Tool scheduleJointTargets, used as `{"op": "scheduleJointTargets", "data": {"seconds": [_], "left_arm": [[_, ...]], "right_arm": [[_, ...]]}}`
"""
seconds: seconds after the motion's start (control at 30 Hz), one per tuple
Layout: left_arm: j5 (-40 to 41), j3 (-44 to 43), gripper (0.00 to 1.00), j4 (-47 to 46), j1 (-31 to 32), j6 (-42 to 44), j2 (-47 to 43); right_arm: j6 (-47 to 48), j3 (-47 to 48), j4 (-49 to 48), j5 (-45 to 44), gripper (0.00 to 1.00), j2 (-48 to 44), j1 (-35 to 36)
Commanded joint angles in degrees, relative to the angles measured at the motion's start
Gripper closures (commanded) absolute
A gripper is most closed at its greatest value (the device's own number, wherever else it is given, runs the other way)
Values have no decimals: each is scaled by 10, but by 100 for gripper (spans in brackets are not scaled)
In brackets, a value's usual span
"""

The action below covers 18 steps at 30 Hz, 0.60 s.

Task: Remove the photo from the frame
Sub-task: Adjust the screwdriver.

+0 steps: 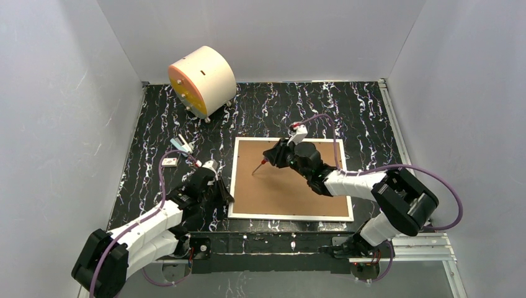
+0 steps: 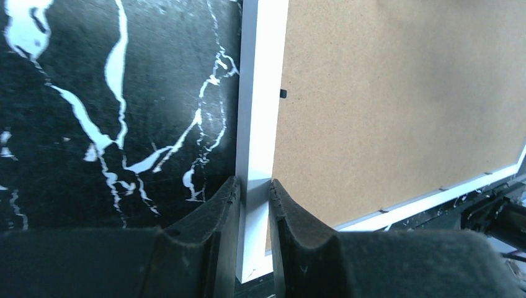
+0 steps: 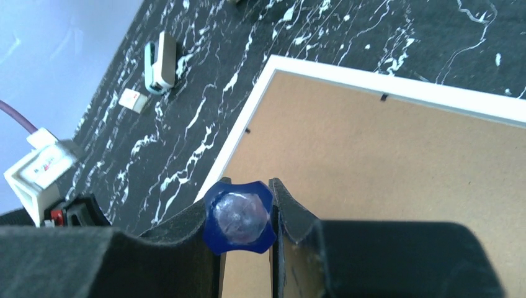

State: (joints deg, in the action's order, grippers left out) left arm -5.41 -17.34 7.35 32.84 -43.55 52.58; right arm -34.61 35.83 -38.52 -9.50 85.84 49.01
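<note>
Top external view: the frame (image 1: 291,215) lies face down on the desk (image 1: 347,118), brown back (image 1: 298,183) up, so the photo is hidden beneath. Left hand (image 2: 254,186) pinches the white rail at the frame's 8 o'clock. Right hand (image 3: 245,186) grips a blue-handled tool (image 3: 239,217), tip toward 8 o'clock. The step looks like freeing the tabs (image 2: 283,94). Next, the left hand must let go of the frame and go to the tool's tip.

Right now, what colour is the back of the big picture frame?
Brown, like cardboard. The back panel shows best in the top view, inside the white frame.
</note>
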Motion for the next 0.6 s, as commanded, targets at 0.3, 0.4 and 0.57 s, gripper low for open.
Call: {"op": "scheduleJointTargets", "data": {"seconds": [0.3,0.4,0.57], "left_arm": [[39,-69,40,70,47,-33,-70],[68,-131,18,92,45,-23,-89],[-48,-106,18,-74,46,-154,-56]], "right_arm": [[-8,-76,-167,190,99,-55,-67],[-10,-83,-126,185,99,-93,-67],[-56,-96,-91,142,99,-158,-61]]}}
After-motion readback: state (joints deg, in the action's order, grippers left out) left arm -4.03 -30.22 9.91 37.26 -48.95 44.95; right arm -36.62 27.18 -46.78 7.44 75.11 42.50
